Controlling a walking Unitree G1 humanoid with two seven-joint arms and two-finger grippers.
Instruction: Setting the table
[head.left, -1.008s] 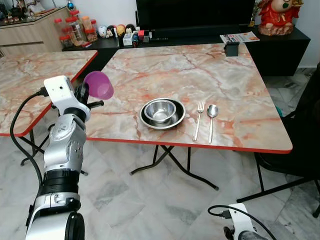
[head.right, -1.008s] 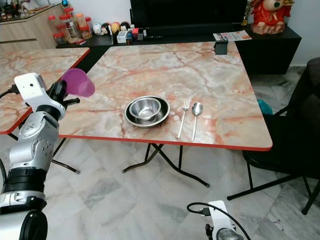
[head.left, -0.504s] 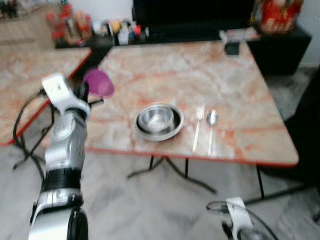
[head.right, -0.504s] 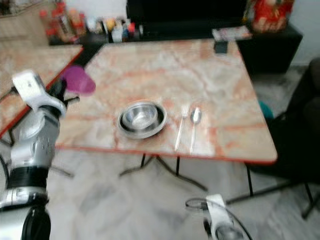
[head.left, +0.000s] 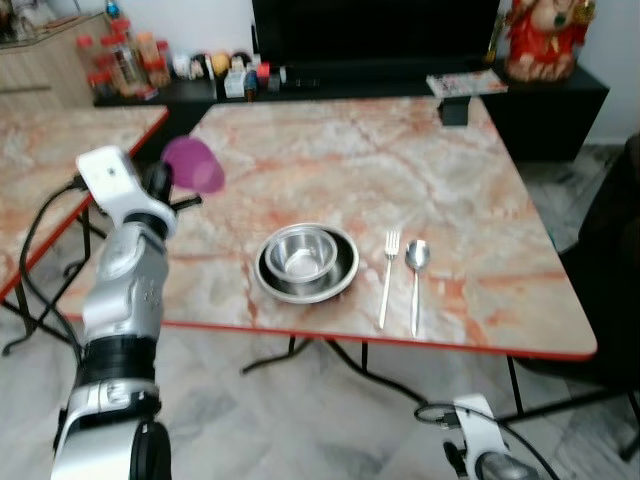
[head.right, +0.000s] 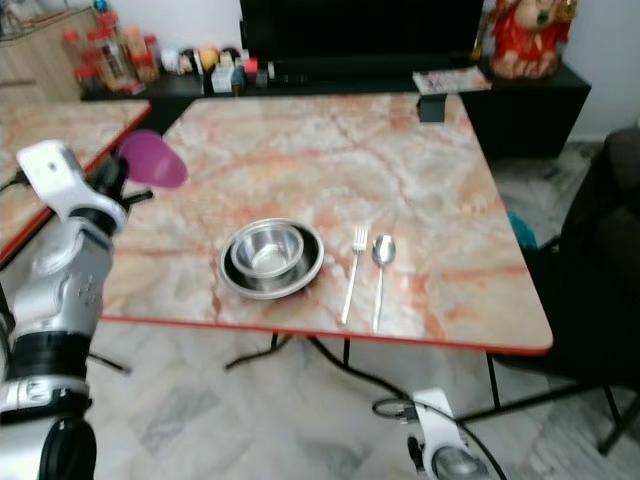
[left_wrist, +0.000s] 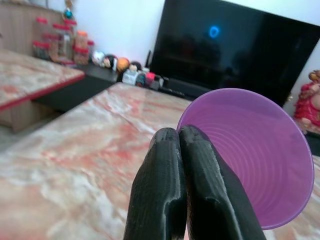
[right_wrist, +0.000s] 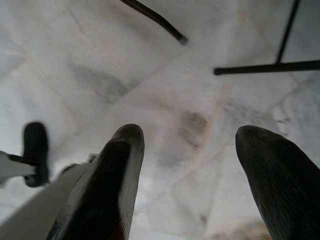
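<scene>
A black television (head.left: 370, 30) stands on a low black cabinet (head.left: 560, 100) behind the desk, with a red figurine (head.left: 540, 38) and a magazine (head.left: 465, 82) at one end and jars (head.left: 110, 60) and small trinkets (head.left: 225, 70) at the other. The floor (head.left: 250, 430) is grey marble tile.

A translucent purple cup (left_wrist: 255, 155) is pinched by the black fingers (left_wrist: 172, 195) of the left gripper (head.left: 165, 185). The table (head.left: 480, 190) is patterned in pink-orange marble with a red edge. On the table, a silver bowl (head.left: 305, 255), fork (head.left: 387, 277) and spoon (head.left: 416, 268) are seen. The floor (right_wrist: 165, 100) is veined in grey-white marble.
</scene>
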